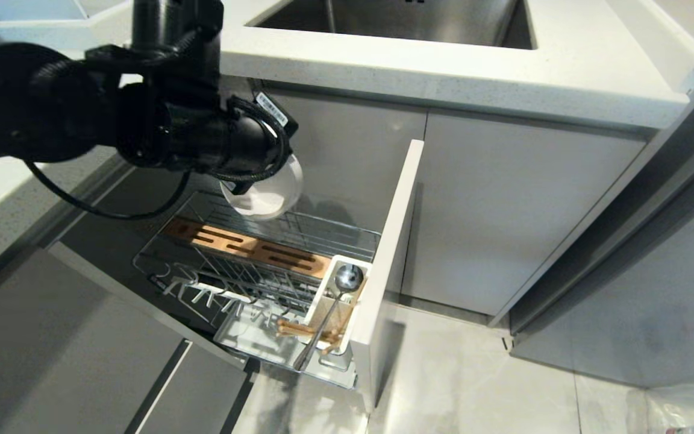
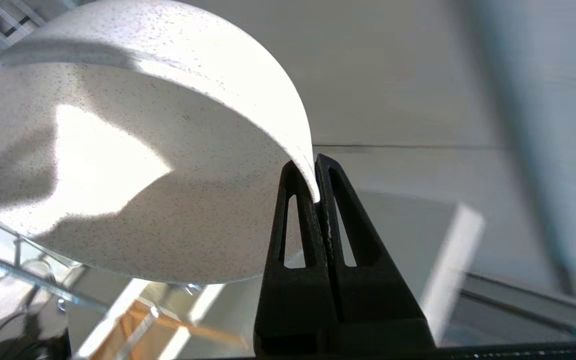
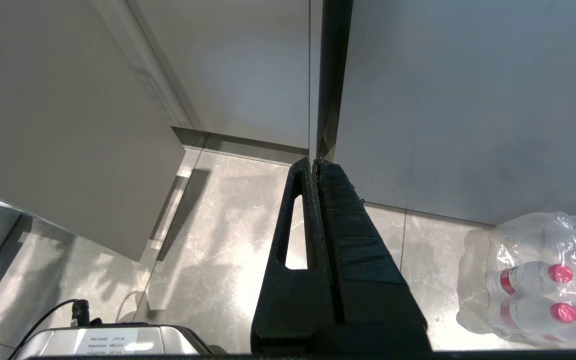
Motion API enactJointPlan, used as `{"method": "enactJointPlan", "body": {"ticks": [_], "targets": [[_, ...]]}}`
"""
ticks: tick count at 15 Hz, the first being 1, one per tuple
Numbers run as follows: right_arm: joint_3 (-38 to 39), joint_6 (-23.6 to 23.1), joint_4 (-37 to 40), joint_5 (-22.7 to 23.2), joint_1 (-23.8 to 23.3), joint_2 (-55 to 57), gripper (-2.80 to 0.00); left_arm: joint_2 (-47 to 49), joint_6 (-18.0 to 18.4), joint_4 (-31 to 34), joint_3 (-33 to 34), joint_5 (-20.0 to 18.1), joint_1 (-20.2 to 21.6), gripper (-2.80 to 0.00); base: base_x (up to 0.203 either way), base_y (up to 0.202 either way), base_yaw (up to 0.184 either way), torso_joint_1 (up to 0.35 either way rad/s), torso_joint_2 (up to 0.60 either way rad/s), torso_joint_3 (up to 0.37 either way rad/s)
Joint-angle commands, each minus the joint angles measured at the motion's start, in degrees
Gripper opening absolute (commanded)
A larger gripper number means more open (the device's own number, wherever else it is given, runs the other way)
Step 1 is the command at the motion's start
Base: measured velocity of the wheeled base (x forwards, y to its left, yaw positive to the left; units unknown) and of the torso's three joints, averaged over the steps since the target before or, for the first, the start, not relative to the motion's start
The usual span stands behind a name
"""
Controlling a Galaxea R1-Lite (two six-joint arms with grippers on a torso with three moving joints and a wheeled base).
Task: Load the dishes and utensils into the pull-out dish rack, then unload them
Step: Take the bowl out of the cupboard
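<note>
My left gripper (image 2: pixel 313 172) is shut on the rim of the cream-white bowl (image 2: pixel 133 165), one finger inside the rim and one outside. The bowl (image 1: pixel 271 193) hangs tilted above the back end of the pull-out dish rack (image 1: pixel 347 236), under my black left arm (image 1: pixel 202 138). The rack's orange-wood strip (image 1: pixel 250 244) runs along its middle. A metal spoon (image 1: pixel 347 277) and wooden chopsticks (image 1: pixel 299 330) stand in the white utensil cup (image 1: pixel 321 295) at the rack's front. My right gripper (image 3: pixel 314 162) is shut on nothing and points level, toward the cabinet fronts.
The rack's tall pale cabinet front (image 1: pixel 392 241) stands pulled out to the right of the basket. A white countertop (image 1: pixel 443 66) with a steel sink (image 1: pixel 395 18) overhangs the cabinets. A wrapped pack of bottles (image 3: pixel 538 280) lies on the tiled floor.
</note>
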Motion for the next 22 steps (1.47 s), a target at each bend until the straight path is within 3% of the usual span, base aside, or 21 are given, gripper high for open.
{"method": "enactJointPlan", "body": {"ticks": [1,5,8,9,10,12,15,18,20,22], "targets": [[0.1,0.0,0.0,0.0,0.0,0.0,-2.8,-5.8,-0.2,0.2,0.4,0.7,-1.6,-2.8,0.0,0.0,0.0,0.0,0.0,0.0],[0.1,0.0,0.0,0.0,0.0,0.0,-2.8,-17.1,3.9,0.8,0.8,4.0,-4.3,-2.8,0.0,0.0,0.0,0.0,0.0,0.0],[0.1,0.0,0.0,0.0,0.0,0.0,-2.8,-26.6,11.0,0.8,0.7,4.4,-3.6,-2.8,0.0,0.0,0.0,0.0,0.0,0.0],[0.1,0.0,0.0,0.0,0.0,0.0,-2.8,-29.1,13.7,0.8,0.7,4.2,-1.1,-2.8,0.0,0.0,0.0,0.0,0.0,0.0],[0.1,0.0,0.0,0.0,0.0,0.0,-2.8,-30.7,15.8,0.9,0.6,3.8,2.5,-2.8,0.0,0.0,0.0,0.0,0.0,0.0],[0.1,0.0,0.0,0.0,0.0,0.0,-2.8,-33.6,19.9,2.2,0.4,0.9,13.5,-2.8,0.0,0.0,0.0,0.0,0.0,0.0],[0.1,0.0,0.0,0.0,0.0,0.0,-2.8,-35.9,24.7,10.7,-3.5,-8.7,33.3,-2.8,0.0,0.0,0.0,0.0,0.0,0.0],[0.1,0.0,0.0,0.0,0.0,0.0,-2.8,-34.9,33.7,20.0,-8.7,-16.0,50.0,-2.8,0.0,0.0,0.0,0.0,0.0,0.0],[0.1,0.0,0.0,0.0,0.0,0.0,-2.8,-31.3,42.4,23.3,-10.6,-17.5,56.8,-2.8,0.0,0.0,0.0,0.0,0.0,0.0],[0.1,0.0,0.0,0.0,0.0,0.0,-2.8,-27.0,47.9,28.7,-13.5,-16.4,58.5,-2.8,0.0,0.0,0.0,0.0,0.0,0.0]]}}
